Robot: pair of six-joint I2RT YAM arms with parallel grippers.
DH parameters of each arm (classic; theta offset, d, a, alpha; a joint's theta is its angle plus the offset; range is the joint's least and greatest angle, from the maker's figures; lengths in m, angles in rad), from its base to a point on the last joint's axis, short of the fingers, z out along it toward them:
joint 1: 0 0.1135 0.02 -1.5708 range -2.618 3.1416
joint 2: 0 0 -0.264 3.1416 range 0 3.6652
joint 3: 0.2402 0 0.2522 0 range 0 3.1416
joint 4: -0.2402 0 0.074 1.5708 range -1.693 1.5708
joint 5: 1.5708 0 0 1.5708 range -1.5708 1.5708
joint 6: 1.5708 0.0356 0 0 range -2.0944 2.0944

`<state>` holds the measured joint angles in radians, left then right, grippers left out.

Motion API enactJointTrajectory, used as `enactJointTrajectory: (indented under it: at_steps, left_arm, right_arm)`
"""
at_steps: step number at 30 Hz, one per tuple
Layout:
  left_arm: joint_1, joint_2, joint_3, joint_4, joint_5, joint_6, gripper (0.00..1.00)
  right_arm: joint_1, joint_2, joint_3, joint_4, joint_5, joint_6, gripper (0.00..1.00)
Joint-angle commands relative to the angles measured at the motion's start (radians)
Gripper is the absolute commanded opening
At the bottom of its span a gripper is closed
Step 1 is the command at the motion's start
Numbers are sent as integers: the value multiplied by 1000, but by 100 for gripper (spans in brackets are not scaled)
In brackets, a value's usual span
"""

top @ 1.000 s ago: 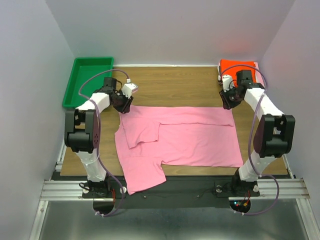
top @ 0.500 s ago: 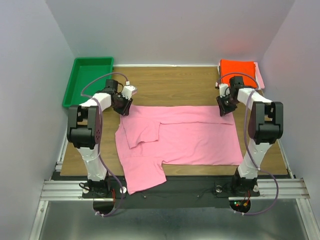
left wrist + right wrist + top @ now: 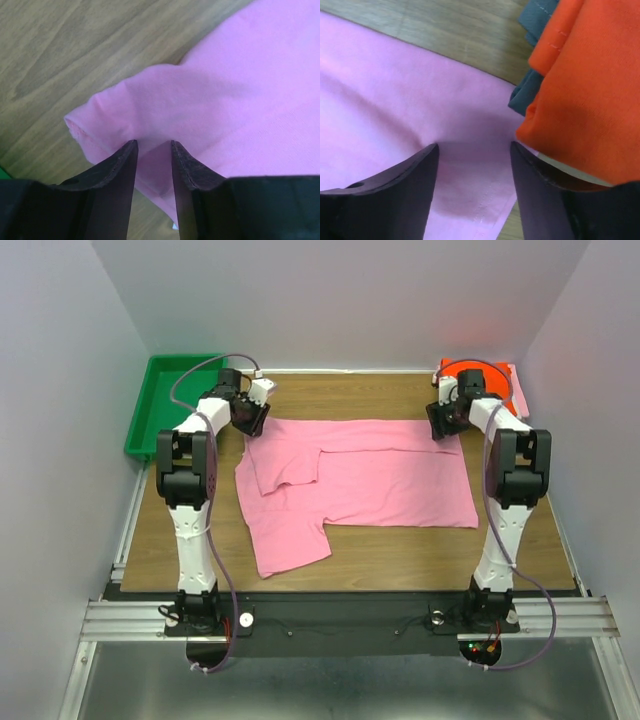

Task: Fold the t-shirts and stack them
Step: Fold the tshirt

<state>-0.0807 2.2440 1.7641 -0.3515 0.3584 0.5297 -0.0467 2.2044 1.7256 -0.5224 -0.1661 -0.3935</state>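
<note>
Left gripper point(image 3: 152, 145) partly open, right gripper point(image 3: 473, 146) spread, each at a pink t-shirt point(image 3: 390, 485) corner toward the far edge of the table point(image 3: 350, 395): I'd square that hem.

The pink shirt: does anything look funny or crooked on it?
Yes. The pink t-shirt lies lopsided: its left part juts crookedly toward the near edge, and its far right corner reaches the orange t-shirt stack.

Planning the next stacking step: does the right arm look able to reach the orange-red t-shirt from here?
Probably yes: the right gripper hangs open over a corner of the pink t-shirt, right beside the orange-red t-shirt, nothing between them.
</note>
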Motion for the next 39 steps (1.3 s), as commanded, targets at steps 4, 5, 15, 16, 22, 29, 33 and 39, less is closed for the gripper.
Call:
enactJointTrajectory:
  at_steps: [4,5,15,16,22,29,33,39]
  left_arm:
    - [13,-358,-84,-104,163,68,51]
    - [15,-400,-116,-134,204,116,51]
    - [18,-826,-632,-319,268,421,52]
    - [18,-846,-664,-325,261,438,52]
    - [4,-1003,-900,-351,228,581,52]
    - [-86,-1044,-1063,-245,126,567,52]
    - [-145,-1052,-1081,-215,113,546,52]
    - [-168,-1028,-1077,-207,120,530,52]
  right_arm:
    - [-12,-345,-122,-79,-169,-79,75]
    - [-12,-389,-153,-99,-179,-117,75]
    - [-12,-866,-618,-298,-136,-372,61]
    - [-12,-888,-656,-298,-125,-384,60]
    - [-12,-1015,-886,-278,-38,-496,56]
    - [-12,-1023,-971,-202,-35,-501,54]
    - [-12,-1016,-1000,-186,-26,-525,52]
    - [-12,-1003,-1075,-99,36,-565,49]
